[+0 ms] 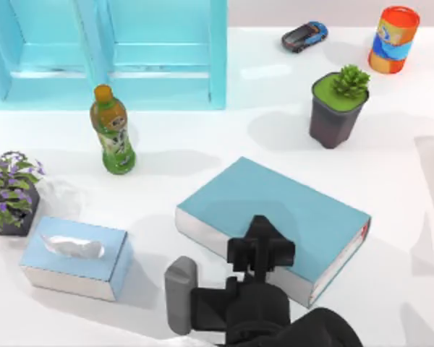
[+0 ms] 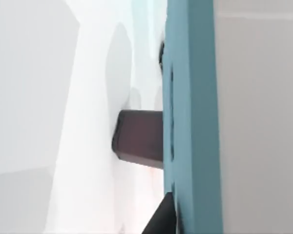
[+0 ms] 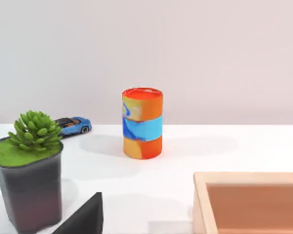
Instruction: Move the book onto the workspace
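Book is held just above workspace, apparently pinched between left gripper jaws.

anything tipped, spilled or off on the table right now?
Nothing spilled or tipped. The book is held just above the white workspace, only skewed to the table edges. The green bottle, succulent pot and orange can stand upright. The left gripper sits over the book's near edge.
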Controlling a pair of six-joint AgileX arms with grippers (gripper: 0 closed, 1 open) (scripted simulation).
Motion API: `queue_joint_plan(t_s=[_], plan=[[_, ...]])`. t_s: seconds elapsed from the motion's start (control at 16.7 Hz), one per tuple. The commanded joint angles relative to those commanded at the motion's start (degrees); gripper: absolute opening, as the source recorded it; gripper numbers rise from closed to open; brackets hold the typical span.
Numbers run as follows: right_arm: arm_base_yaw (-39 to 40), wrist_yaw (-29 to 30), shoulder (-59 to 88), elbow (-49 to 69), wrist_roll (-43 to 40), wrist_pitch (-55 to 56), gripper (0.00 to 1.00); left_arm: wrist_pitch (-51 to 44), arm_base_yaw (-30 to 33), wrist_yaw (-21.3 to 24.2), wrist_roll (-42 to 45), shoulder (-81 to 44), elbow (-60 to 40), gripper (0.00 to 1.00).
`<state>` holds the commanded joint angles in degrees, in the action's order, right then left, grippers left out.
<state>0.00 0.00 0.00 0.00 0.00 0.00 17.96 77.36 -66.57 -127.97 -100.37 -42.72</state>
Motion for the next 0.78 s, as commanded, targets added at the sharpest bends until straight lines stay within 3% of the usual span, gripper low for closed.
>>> queue_joint_plan(t_s=[0.78], plan=[[0.0,0.0,0.0,0.0,0.0,0.0,1.0,-0.99,0.61,-0.45,-1.39,-0.43,0.42,0.0]])
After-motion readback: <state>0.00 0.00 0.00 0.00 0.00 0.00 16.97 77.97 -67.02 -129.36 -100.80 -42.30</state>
